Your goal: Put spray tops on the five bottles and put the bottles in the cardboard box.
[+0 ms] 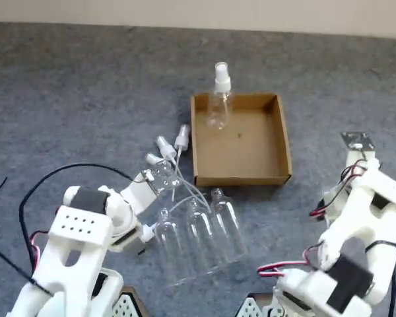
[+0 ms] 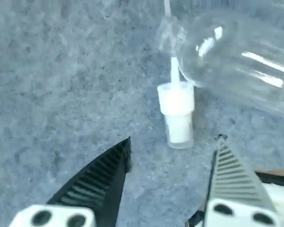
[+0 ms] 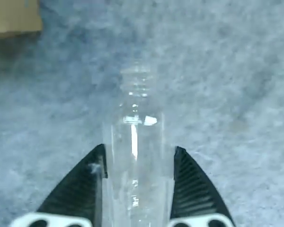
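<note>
Base of the uncapped bottle (image 3: 137, 123), cut off at the right wrist view's edge

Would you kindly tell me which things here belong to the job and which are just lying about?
Job: cardboard box; capped bottle standing in it; three bare bottles; four loose spray tops; bottle in the right gripper.
Lying about: black cable on the carpet.

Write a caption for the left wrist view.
Left gripper, jaws open, facing a white plastic spray top on grey carpet beside a clear plastic bottle.
</note>
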Motion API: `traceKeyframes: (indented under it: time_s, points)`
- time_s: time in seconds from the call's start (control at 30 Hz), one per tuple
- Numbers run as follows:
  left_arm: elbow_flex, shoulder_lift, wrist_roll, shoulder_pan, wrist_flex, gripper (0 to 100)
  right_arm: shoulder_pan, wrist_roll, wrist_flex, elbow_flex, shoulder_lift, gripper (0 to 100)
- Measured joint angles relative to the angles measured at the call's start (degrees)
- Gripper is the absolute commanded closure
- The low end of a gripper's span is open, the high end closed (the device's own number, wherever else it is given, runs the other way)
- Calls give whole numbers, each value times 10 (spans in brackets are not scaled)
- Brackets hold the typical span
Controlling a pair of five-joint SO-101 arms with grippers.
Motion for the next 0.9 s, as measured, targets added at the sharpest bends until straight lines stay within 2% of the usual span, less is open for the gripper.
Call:
traceKeyframes:
  time_s: [0.13, 0.4, 0.5, 0.7, 0.83, 0.9]
  points:
    - [0, 55, 0, 4, -56, 749, 3, 0, 0, -44, 49, 996]
    - [-2, 198, 0, 4, -148, 843, 3, 0, 0, -113, 103, 995]
    - [-32, 227, -29, -35, -150, 847, 5, 0, 0, -114, 103, 995]
    - [-168, 260, -90, -167, -113, 841, 5, 0, 0, -114, 103, 995]
    - [-236, 292, -93, -189, -101, 800, 5, 0, 0, -114, 103, 995]
    - [-257, 302, -69, -190, -92, 800, 5, 0, 0, -114, 103, 995]
